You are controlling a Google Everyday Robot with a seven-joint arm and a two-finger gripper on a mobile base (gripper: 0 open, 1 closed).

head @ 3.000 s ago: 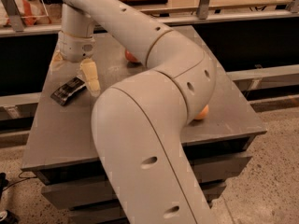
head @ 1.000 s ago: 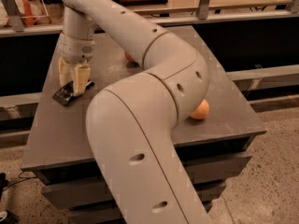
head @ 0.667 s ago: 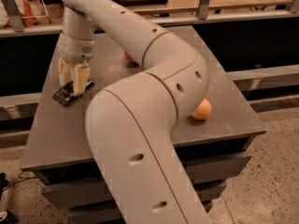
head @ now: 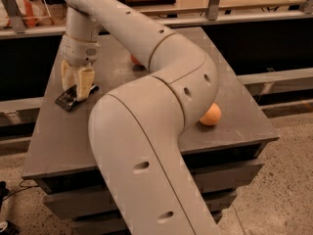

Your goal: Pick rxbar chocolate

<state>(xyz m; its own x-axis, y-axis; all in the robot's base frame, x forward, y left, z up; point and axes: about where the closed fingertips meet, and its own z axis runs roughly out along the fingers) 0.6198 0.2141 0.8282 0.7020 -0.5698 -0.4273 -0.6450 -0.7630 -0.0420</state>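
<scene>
Reach looks done: cream two-finger gripper point(head: 77, 84) lowered onto flat black glossy-wrapped rxbar chocolate point(head: 67, 102) near left edge of grey table point(head: 58, 146), fingers spread astride it; squeeze and lift left

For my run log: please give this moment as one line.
gripper: down at snack bar | snack bar: on table | orange: apart
</scene>
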